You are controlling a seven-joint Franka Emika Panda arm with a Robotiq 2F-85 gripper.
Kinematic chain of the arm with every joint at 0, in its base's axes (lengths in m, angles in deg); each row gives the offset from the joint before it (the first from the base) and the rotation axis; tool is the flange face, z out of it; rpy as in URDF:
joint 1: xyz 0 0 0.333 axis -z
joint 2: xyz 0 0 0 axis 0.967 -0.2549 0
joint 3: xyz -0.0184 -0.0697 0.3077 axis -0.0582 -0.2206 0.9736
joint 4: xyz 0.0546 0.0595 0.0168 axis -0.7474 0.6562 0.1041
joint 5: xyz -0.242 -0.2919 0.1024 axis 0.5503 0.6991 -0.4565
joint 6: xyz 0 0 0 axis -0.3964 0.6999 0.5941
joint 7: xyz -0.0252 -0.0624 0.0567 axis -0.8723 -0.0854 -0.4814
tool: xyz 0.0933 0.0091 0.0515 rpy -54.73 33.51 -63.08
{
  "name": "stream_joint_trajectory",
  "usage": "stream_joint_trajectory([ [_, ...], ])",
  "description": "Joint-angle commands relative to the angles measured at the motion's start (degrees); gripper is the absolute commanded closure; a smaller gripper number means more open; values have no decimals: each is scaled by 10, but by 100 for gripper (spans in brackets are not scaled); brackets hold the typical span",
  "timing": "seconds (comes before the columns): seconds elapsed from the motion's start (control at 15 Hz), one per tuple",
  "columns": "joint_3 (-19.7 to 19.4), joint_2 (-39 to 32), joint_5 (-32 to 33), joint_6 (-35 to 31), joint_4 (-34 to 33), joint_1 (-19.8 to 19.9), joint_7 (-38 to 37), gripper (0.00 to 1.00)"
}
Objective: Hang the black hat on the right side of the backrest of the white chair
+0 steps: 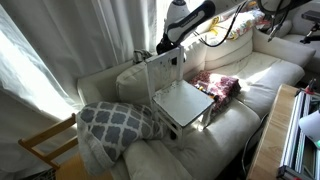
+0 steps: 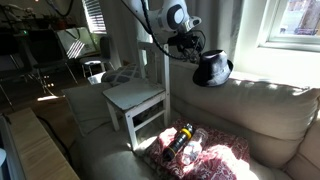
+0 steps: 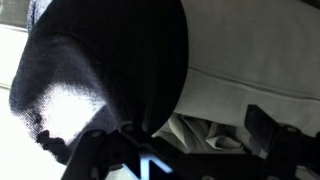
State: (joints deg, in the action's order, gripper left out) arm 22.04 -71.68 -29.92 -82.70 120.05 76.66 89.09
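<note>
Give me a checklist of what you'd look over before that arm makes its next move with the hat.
1. Hat gripped: not ok. The black hat is by the open pincer, and its dark fabric fills much of the wrist view.
2. Hat on the backrest: not ok. It is beside the backrest, not over it.
3. Chair steady: ok. The white chair stands upright on the sofa.
4. Hat's opening turned toward the post: cannot tell. The fabric is smooth and dark.
5. Top of the backrest free to take the hat: ok. Nothing sits on it.
</note>
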Motion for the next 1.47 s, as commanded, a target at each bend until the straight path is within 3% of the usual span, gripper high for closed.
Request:
stream_joint_trajectory([
  [0.0,-3,-2,3,6,-8,5,-3,0],
  [0.47,-13,12,2,10,-29,35,6,0],
  [0.93,-3,-50,-3,20,-75,44,9,0],
  [1.0,-3,-57,-3,22,-81,43,8,25],
  [1.07,-4,-64,-2,19,-89,42,6,26],
  [1.4,3,-74,-7,24,-111,50,11,65],
])
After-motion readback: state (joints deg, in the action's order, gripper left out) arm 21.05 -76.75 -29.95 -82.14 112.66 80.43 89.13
